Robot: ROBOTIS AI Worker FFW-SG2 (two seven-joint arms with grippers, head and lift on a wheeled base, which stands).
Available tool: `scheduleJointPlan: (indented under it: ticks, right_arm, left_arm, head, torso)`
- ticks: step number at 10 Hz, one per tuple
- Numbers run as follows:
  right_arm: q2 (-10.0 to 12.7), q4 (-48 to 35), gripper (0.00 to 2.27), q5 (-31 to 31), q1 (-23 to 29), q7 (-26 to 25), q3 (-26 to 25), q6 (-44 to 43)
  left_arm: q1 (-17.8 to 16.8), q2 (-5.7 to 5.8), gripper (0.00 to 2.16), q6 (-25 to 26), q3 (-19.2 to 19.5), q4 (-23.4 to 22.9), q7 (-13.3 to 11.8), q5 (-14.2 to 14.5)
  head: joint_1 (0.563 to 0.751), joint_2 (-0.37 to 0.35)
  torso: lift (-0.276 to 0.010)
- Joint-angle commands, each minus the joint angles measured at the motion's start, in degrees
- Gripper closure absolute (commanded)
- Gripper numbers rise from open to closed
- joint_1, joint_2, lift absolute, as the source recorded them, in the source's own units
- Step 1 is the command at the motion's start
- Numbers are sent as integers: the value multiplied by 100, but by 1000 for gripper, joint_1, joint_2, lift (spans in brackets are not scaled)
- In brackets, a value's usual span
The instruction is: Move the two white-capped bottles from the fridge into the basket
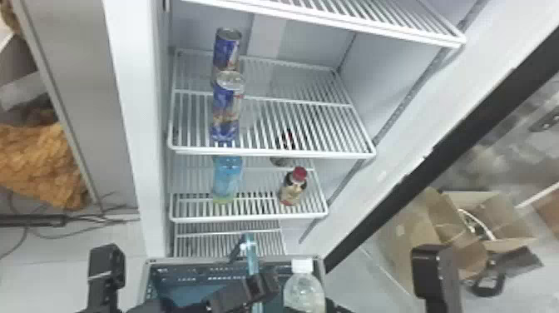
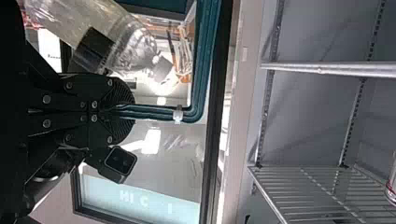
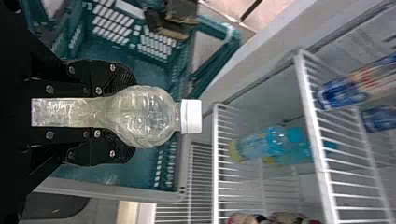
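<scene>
In the head view my right gripper is low, beside a clear white-capped bottle upright over the right part of the teal basket. My right gripper is shut around this bottle's body in the right wrist view, cap pointing away from it. My left gripper is at the basket's middle, by its upright handle. The left wrist view has my left gripper shut on that handle, with the held bottle beyond.
Behind the basket, the fridge shelves hold blue cans, a light-blue bottle and a red-capped bottle. The fridge side wall rises at left; a black-edged door and cardboard boxes stand right.
</scene>
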Motion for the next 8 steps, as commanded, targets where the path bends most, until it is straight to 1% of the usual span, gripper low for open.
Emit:
scheduleJointPlan:
  ticks: [1,4,5,7,8]
  right_arm:
    - [-45,-26,995,20,-123,-6,46,147]
    - [-89,113,981,-3,-319,3,206,63]
    - [-89,197,915,-48,-319,3,217,-8]
    - [-89,239,598,-60,-319,47,217,-120]
    - [-89,253,550,-71,-319,56,217,-162]
  left_arm:
    - [0,-3,1185,0,6,2,0,1]
    - [0,-3,1185,0,6,2,0,12]
    - [14,-3,1185,0,18,2,0,12]
    - [28,-12,1185,0,29,2,0,12]
    - [28,-12,1185,0,29,2,0,23]
  head:
    - [695,-350]
    - [695,-350]
    - [695,-350]
    - [695,-350]
    - [695,-350]
  torso:
    - [0]
    - [0]
    - [0]
    - [0]
    - [0]
